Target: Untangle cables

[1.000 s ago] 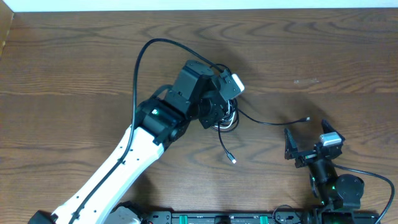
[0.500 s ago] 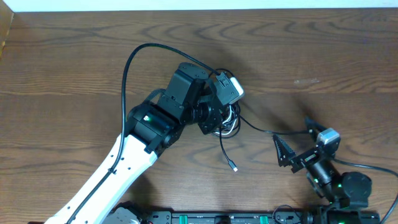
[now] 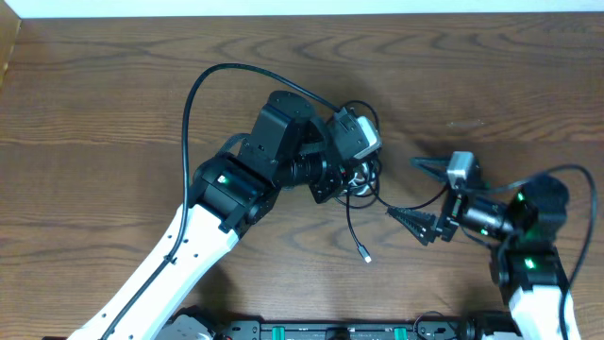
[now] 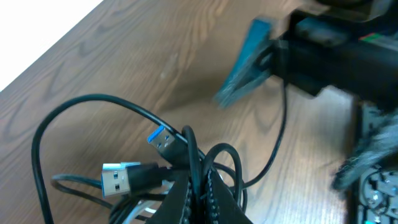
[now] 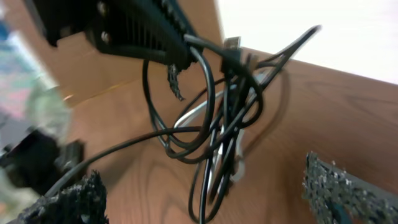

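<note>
The cables (image 3: pixel 359 179) hang in a knotted clump just right of the middle of the table (image 3: pixel 113 85), looped black cords with a white cord (image 5: pixel 186 118) threaded through them. The left gripper (image 3: pixel 346 177) is pinched shut on this clump: in its own wrist view the two fingers (image 4: pixel 186 193) meet at the bottom of the frame with several black strands caught between them, and from the right wrist view the loops (image 5: pixel 217 124) hang down from those dark fingers toward the wood. Two flat metal plugs stick out of the tangle beside the fingertips, a blue-tongued plug (image 4: pixel 163 140) and a silver plug (image 4: pixel 118 177); any marking on them is too small to read. One loose black cord trails from the clump toward the near edge and ends in a small plug (image 3: pixel 365 255) hanging above the table. Another thin black strand (image 4: pixel 280 137) leaves the clump to the right and runs toward the right gripper (image 3: pixel 420 194), which points left at the tangle with its fingers spread wide and nothing between them that is clearly held; whether the strand touches them I cannot tell. A thick black cable (image 3: pixel 198 85) arcs over the white left arm (image 3: pixel 189 255).
</note>
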Robot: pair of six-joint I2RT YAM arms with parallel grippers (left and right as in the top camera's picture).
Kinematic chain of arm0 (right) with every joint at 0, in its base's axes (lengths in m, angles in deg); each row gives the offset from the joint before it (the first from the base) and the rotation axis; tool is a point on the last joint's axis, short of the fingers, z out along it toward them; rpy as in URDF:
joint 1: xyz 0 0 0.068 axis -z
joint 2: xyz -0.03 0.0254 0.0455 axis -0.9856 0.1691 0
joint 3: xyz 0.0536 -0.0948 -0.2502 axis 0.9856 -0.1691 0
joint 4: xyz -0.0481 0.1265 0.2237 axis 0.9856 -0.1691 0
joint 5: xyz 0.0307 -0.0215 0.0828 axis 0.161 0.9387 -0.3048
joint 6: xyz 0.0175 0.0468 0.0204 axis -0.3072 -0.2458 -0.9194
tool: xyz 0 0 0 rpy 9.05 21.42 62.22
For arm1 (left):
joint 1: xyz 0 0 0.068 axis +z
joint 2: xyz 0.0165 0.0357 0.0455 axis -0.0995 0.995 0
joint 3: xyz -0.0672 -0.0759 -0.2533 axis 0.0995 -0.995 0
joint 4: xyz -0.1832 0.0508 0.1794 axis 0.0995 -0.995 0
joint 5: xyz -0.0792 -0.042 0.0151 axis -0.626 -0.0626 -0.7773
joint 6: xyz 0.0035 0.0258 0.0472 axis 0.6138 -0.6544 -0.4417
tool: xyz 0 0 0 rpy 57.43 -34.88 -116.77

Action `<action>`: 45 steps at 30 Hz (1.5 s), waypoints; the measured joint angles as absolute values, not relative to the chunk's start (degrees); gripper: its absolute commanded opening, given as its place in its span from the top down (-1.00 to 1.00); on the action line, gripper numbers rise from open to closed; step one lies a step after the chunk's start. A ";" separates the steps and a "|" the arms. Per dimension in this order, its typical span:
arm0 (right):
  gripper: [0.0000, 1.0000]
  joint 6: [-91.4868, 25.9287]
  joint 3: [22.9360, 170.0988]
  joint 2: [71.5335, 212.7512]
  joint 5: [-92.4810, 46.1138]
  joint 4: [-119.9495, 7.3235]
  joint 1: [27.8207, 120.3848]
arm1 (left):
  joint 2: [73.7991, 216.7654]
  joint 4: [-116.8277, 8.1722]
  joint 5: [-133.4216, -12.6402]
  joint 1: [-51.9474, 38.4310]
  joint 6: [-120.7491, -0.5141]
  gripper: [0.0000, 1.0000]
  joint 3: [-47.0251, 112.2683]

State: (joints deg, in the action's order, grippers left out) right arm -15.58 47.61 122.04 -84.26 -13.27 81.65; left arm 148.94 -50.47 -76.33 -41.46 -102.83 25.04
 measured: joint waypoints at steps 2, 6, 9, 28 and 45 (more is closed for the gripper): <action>-0.99 -15.10 47.66 126.26 -87.93 -8.48 81.63 | 148.94 -50.47 -77.47 -41.46 -102.83 0.85 25.04; -0.99 -14.40 47.77 132.95 -93.88 0.11 81.61 | 148.57 -50.47 -79.41 -41.43 -102.83 0.85 25.04; -0.98 -14.24 47.77 136.36 -96.33 3.43 81.63 | 147.19 -50.21 -81.01 -41.43 -102.80 0.85 25.04; -0.99 -14.22 47.77 138.44 -99.45 7.24 76.82 | 142.54 -47.24 -91.46 -41.43 -102.80 0.85 25.04; -0.99 -14.22 47.77 138.44 -101.35 10.45 72.50 | 142.67 -44.26 -95.46 -41.46 -102.80 0.85 25.04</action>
